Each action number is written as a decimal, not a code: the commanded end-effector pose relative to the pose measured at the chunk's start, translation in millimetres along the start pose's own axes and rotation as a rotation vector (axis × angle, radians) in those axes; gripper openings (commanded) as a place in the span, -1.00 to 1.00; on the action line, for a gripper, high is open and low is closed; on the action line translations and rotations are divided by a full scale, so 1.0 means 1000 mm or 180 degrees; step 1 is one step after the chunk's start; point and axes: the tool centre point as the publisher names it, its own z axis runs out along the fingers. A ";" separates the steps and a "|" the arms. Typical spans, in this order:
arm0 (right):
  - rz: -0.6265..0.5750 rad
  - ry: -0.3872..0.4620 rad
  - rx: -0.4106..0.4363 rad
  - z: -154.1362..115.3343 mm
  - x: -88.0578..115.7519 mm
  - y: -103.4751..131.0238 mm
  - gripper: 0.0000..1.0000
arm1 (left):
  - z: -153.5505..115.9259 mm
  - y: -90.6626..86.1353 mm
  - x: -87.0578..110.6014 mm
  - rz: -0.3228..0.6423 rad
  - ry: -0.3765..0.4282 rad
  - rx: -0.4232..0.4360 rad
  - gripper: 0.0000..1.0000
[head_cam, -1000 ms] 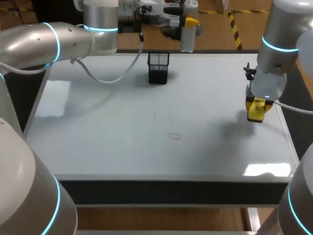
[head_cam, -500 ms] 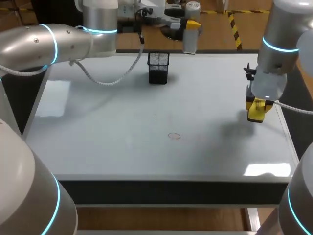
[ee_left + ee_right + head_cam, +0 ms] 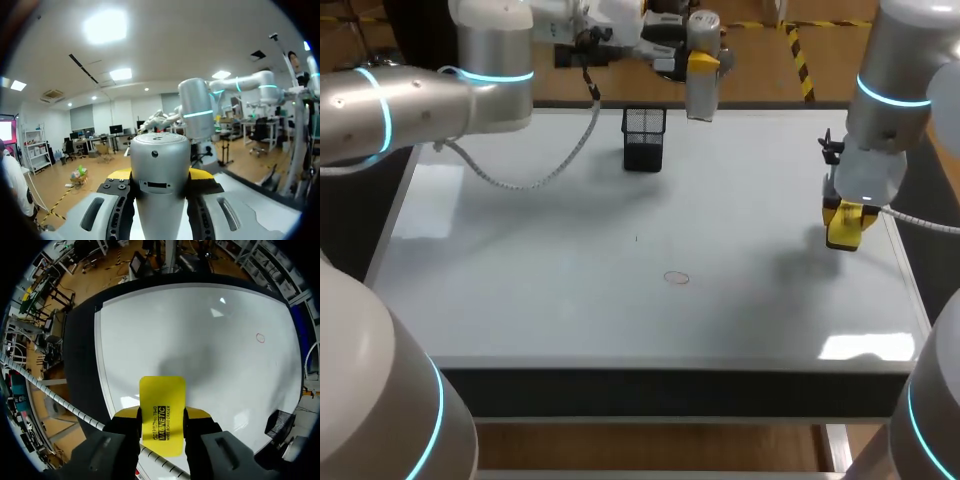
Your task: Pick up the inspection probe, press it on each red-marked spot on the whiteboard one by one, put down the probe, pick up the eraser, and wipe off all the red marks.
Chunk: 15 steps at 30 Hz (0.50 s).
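1. The whiteboard [image 3: 540, 300] forms the surface and fills most of the head view. You find one glare patch near its left edge and another at its near right corner.

2. The left arm [image 3: 410, 95] enters from the left and reaches along the far edge, past the middle. The right arm [image 3: 890, 90] enters from the right and hangs over the right side of the whiteboard.

3. A black mesh holder [image 3: 643, 138] stands upright on the whiteboard near the far edge, about midway across.

4. The probe [image 3: 701, 75] is a silver cylinder. You see it raised off the surface above the far edge, just to the right of the holder. The left jaws are closed on it. In the left wrist view the two yellow tips press against opposite sides of the probe [image 3: 160, 165].

5. The eraser [image 3: 843, 225] is a yellow block near the right edge, well apart from the holder. The right jaws are closed on it, and in the right wrist view the yellow tips clamp both long sides of the eraser [image 3: 162, 407]. Its shadow falls on the whiteboard ahead of it.

6. One red mark [image 3: 676, 278], a small oval outline, lies near the middle of the whiteboard, toward the near edge. It is well apart from both tools. The right wrist view shows the same red mark [image 3: 260, 338] far ahead of the eraser.
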 end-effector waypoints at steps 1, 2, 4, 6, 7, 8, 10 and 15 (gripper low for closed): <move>-0.0007 0.0010 0.0002 0.000 0.000 -0.001 -1.00 | -0.005 -0.006 0.049 -0.0006 -0.0224 -0.0003 -1.00; -0.0007 0.0010 0.0002 0.000 0.000 -0.001 -1.00 | -0.006 -0.006 0.054 -0.0014 -0.0192 0.0002 -1.00; -0.0007 0.0010 0.0002 0.000 0.000 -0.001 -1.00 | -0.006 -0.006 0.064 -0.0033 -0.0168 0.0021 -1.00; -0.0007 0.0010 0.0002 0.000 0.000 -0.001 -1.00 | -0.007 -0.005 0.075 -0.0074 -0.0147 0.0046 -1.00; -0.0007 0.0010 0.0002 0.000 0.000 -0.001 -1.00 | -0.009 -0.004 0.080 -0.0092 -0.0149 0.0069 -1.00; -0.0007 0.0010 0.0002 0.000 0.000 -0.001 -1.00 | -0.009 -0.002 0.086 -0.0091 -0.0145 0.0068 -1.00; -0.0007 0.0010 0.0002 0.000 0.000 -0.001 -1.00 | -0.010 0.001 0.098 -0.0127 -0.0105 0.0066 -1.00; -0.0007 0.0010 0.0002 0.000 0.000 -0.001 -1.00 | -0.013 0.008 0.132 -0.0183 -0.0060 0.0079 -1.00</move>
